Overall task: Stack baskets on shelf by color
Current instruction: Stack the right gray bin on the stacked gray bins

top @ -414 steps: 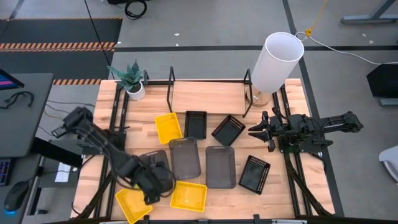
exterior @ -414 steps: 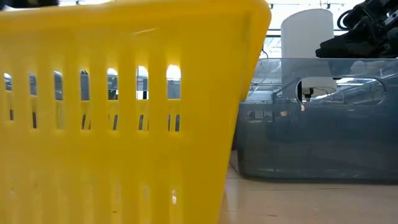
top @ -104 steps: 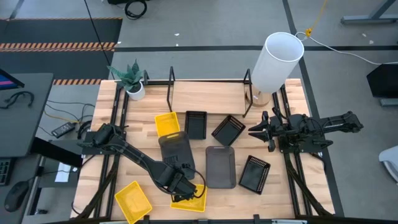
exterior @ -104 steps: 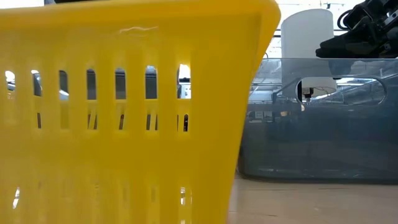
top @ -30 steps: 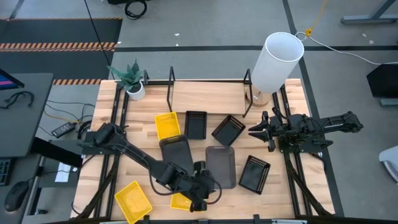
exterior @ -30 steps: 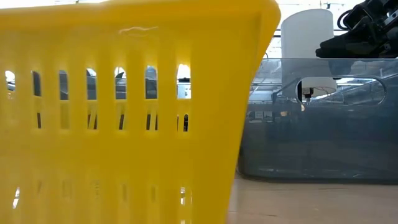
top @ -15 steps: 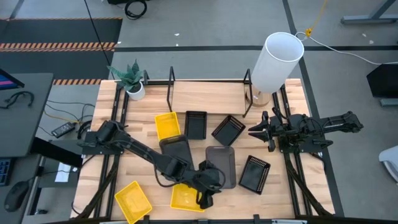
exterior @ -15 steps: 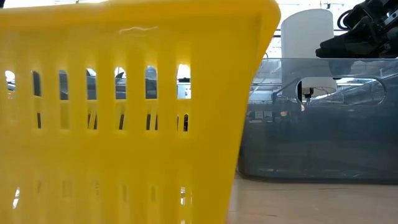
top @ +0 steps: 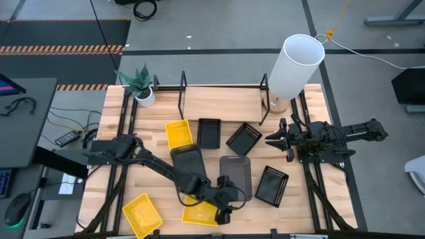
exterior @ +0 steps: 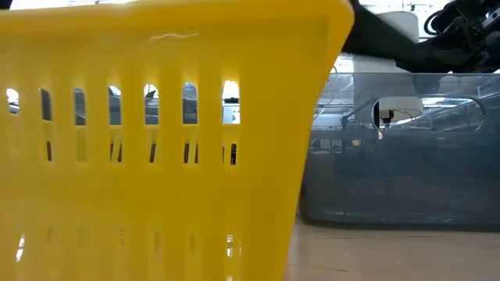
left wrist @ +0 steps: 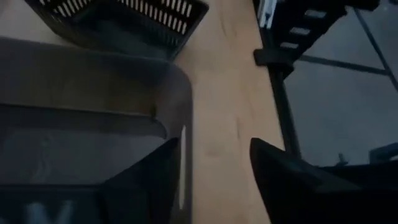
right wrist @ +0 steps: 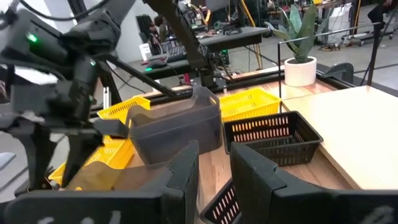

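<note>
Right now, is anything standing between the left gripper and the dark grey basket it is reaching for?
Nothing visible does. The left gripper is open at the near rim of the dark grey basket, one finger over its wall, the other over bare wood. The yellow basket lies beside the arm, not between.

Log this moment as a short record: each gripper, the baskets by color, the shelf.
left gripper: open, one finger on either side of a wall of a grey basket
right gripper: open, waiting over the table's right side
yellow baskets: three, apart on the table, unstacked
black baskets: three, lying separately
shelf: at the far edge; the baskets lie in front of it
</note>
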You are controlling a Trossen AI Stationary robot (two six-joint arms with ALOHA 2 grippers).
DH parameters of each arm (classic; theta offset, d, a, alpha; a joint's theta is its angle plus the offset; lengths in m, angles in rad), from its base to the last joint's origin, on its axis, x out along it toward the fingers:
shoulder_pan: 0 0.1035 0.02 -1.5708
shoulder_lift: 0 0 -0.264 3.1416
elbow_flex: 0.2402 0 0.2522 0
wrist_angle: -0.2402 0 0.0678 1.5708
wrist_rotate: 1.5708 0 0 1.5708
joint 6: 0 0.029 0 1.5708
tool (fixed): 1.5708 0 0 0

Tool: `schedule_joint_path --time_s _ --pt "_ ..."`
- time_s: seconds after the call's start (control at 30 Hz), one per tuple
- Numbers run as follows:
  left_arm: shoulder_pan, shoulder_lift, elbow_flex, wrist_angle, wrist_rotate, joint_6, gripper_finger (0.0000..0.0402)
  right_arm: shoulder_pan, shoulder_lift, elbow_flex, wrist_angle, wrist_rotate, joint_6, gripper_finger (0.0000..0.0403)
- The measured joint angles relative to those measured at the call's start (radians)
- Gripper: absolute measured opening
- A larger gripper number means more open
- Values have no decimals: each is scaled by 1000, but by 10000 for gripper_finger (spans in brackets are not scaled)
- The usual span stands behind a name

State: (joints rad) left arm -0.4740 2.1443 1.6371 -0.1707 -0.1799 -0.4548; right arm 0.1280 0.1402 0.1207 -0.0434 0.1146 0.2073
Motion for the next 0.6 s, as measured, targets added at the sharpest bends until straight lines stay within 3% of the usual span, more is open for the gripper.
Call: schedule_joint_path --time_s 0.23,0.6 --pt "-2 21 0 -8 -4 72 232 0 1 0 6 -3 0 98" --pt "2 45 0 -93 -44 75 148 0 2 0 7 -4 0 98"
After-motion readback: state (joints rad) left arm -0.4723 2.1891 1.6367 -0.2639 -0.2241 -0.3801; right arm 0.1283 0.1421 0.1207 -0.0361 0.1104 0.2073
